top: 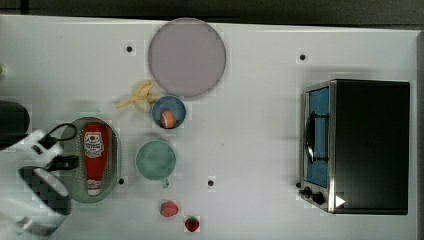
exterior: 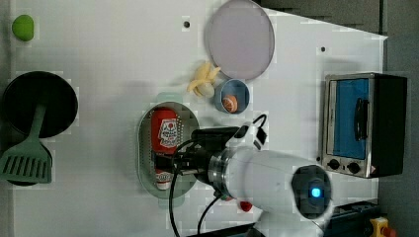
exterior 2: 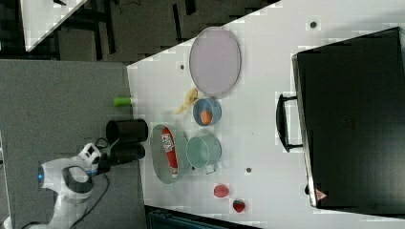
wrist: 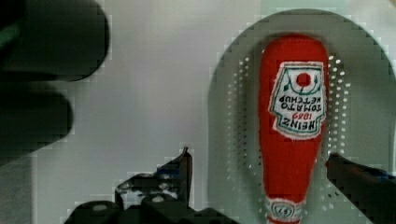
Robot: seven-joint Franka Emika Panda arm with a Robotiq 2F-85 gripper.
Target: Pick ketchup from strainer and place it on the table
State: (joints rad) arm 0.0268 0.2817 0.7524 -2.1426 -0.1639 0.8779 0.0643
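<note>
Ketchup (wrist: 292,140) lies flat along the length of the strainer (wrist: 233,84) on the white surface (top: 250,150), cap end toward the strawberries (top: 169,208), with the released claw (wrist: 257,172) spread well above it.

glossy white rounded arm (exterior: 267,173) with glowing blue light, silver wrist ring, black gripper (exterior: 165,160), looping black cables.

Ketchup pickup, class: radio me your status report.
End effector open, well above ketchup. Ketchup lying in strainer, not gripped. Nothing blocking.
</note>
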